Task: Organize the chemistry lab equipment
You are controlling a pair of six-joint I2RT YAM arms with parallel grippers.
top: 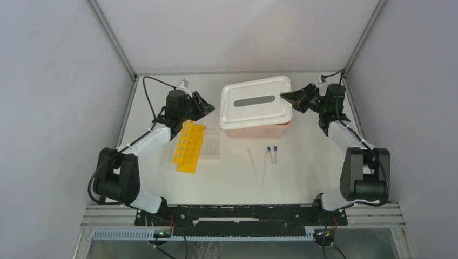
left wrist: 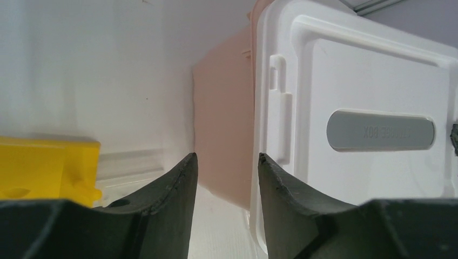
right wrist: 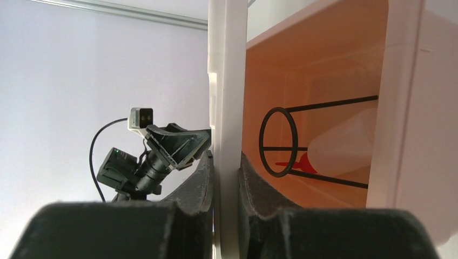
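Observation:
The yellow tube rack (top: 189, 147) lies left of centre, with the small clear grid rack (top: 211, 144) at its right side. Two tiny blue-capped tubes (top: 271, 154) and two thin droppers (top: 253, 163) lie in front of the pink tub (top: 259, 129). My right gripper (top: 285, 97) is shut on the right edge of the white lid (top: 256, 101); the right wrist view shows its jaws (right wrist: 226, 156) clamping that edge (right wrist: 227, 81). Under the lid, the translucent squeeze bottle (right wrist: 340, 143) with a red nozzle lies inside the tub. My left gripper (top: 208, 105) is open and empty beside the tub's left wall (left wrist: 221, 118).
A black wire ring frame (right wrist: 278, 143) lies in the tub next to the bottle. The left wrist view shows the yellow rack's corner (left wrist: 48, 167) and the lid's grey slot (left wrist: 381, 131). Enclosure walls stand close on the left, right and back.

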